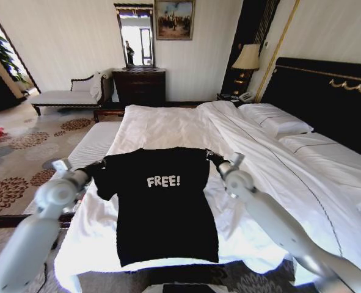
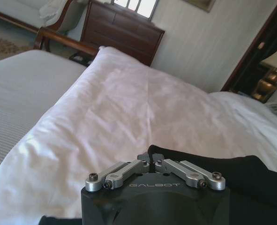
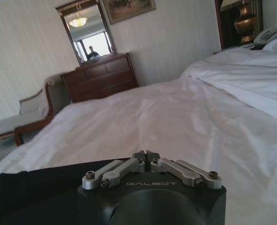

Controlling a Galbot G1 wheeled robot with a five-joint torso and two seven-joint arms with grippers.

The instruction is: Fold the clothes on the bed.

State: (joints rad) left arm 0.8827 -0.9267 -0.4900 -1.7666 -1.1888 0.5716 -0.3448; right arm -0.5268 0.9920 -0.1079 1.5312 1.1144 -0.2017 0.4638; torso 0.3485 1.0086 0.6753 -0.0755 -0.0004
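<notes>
Both pale robot arms fill the bottom of the head view, rising from the lower corners toward the centre. At the middle left, the left pincer [image 1: 91, 168] is clenched on the shirt's sleeve; its wrist view shows the fingers drawn together with a fold of black cloth pinched between the tips. At the middle right, the right pincer [image 1: 215, 160] meets the opposite shoulder; its fingers are also drawn together, with black cloth just beside them, but I cannot tell whether any is caught.

Between them the black T-shirt [image 1: 162, 207] with white "FREE!" lettering lies spread face up in the centre of the frame. Its long axis runs from the collar, level with the pincers, down to the hem at the bottom of the frame, nearest the robot. Each arm is equally near its own shoulder, so the shirt's body lies toward the camera from both.

Around it stretches the bed [image 1: 168, 125], white bedding reaching to the upper right, where pillows [image 1: 275, 119] meet a black headboard [image 1: 327, 91].
</notes>
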